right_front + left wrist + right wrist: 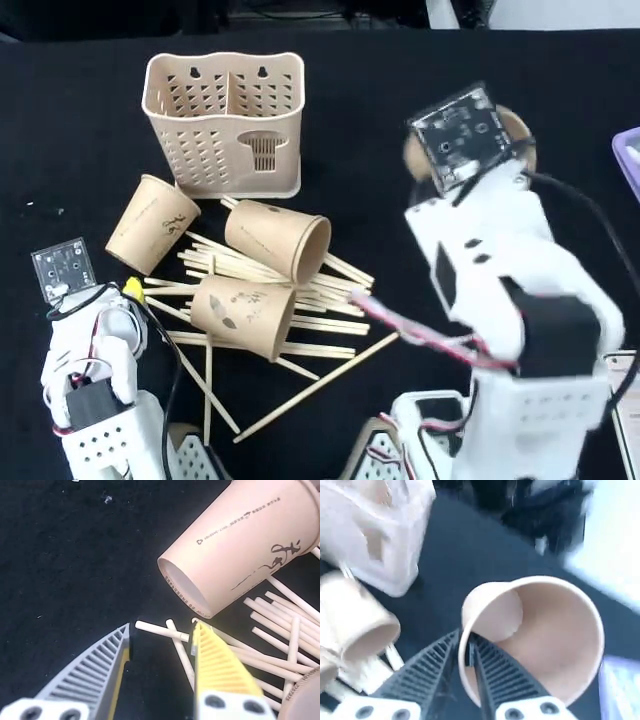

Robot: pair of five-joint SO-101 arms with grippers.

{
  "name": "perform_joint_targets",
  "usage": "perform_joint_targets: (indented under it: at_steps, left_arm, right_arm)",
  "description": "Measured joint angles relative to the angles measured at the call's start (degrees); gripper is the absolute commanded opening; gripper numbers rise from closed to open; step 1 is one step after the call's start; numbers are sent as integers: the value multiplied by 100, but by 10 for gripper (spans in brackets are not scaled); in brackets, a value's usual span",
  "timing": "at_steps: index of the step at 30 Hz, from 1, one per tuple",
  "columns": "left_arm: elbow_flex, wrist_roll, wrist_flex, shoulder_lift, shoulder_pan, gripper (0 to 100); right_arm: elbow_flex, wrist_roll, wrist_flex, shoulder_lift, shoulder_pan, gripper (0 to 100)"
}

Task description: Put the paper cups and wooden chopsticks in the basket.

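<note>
The beige basket (225, 120) stands at the back of the black table. Three paper cups lie on their sides over a spread of wooden chopsticks (300, 290): one at the left (152, 224), one in the middle (278, 240), one nearer the front (243, 316). My left gripper (161, 627) is open low over the ends of two chopsticks (155, 628), just short of the left cup (245, 540). My right gripper (465, 640) is shut on the rim of a fourth paper cup (540, 635), held up to the right of the basket (375, 530).
A purple object (628, 155) sits at the table's right edge. The right arm (500, 260) rises over the right side of the table, and the left arm (90, 370) is at the front left. Bare black cloth lies left of the basket.
</note>
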Motion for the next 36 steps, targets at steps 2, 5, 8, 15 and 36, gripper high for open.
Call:
perform_joint_targets:
  at_steps: [2, 5, 8, 15, 36]
  left_arm:
    - [0, 0, 0, 0, 0, 199]
    - [0, 0, 0, 0, 0, 199]
    - [0, 0, 0, 0, 0, 199]
    - [0, 0, 0, 0, 0, 199]
    - [0, 0, 0, 0, 0, 199]
  right_arm:
    - [-273, -132, -229, 202, -422, 11]
    - [-527, -193, -738, 791, -1064, 11]
    - [-695, -202, -1407, 1389, -1582, 11]
    - [-1187, -229, -2681, 2681, -2004, 11]
    - [-1714, -229, -2971, 4730, -2426, 12]
